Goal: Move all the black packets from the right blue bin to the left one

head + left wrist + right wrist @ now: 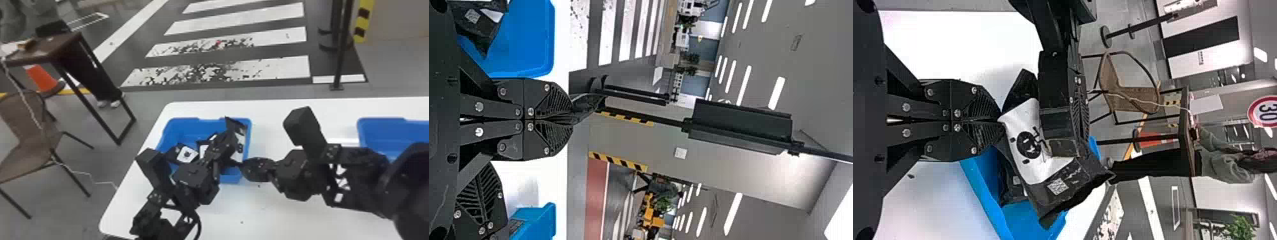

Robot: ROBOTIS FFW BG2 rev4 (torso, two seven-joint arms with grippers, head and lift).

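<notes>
White desk (271, 217) carries the left blue bin (191, 127), and the packet (1030, 167) is above it. Right end effector (1001, 121) pinches packet's corner; left end effector (571, 119) is closed beside, its hold unclear.

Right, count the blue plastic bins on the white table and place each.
2. The left bin, holding black packets, stands at the left of the table; the right bin at its right, partly behind the right arm. More may lie out of view.
</notes>
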